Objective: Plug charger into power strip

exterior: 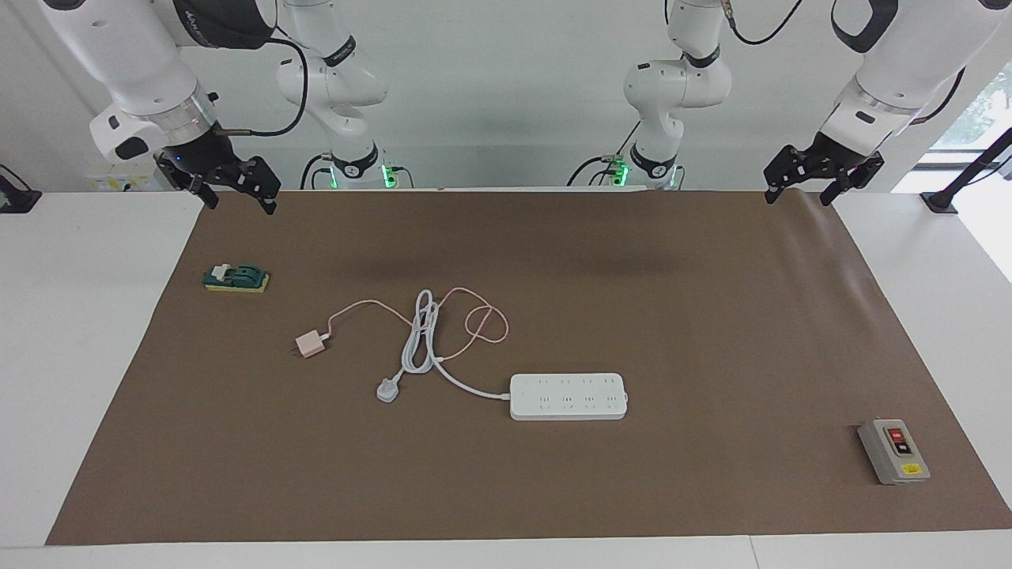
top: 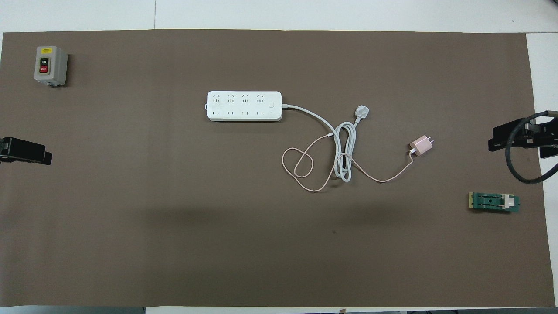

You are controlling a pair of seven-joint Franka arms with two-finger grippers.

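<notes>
Brown mat on worktop (exterior: 95, 332), both my arms parked, nothing held.
Facing view: my left gripper (exterior: 822, 178) and right gripper (exterior: 229, 183) hang over the mat's robot-side corners, fingers apart. Pink charger (exterior: 310, 344) lies unplugged, well apart from the white power strip (exterior: 568, 396), toward my right arm's end.
Overhead view: charger (top: 420, 145) sits nearer me than power strip (top: 244, 106); its pink cable (top: 305, 168) loops across the strip's cord (top: 344, 152).

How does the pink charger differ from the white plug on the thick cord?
The charger is a pink cube; the white plug is flatter and rounded. The charger's cable is thin and pink; the plug's cord is thick and white, and it runs to the power strip. Both lie unplugged on the mat.
</notes>
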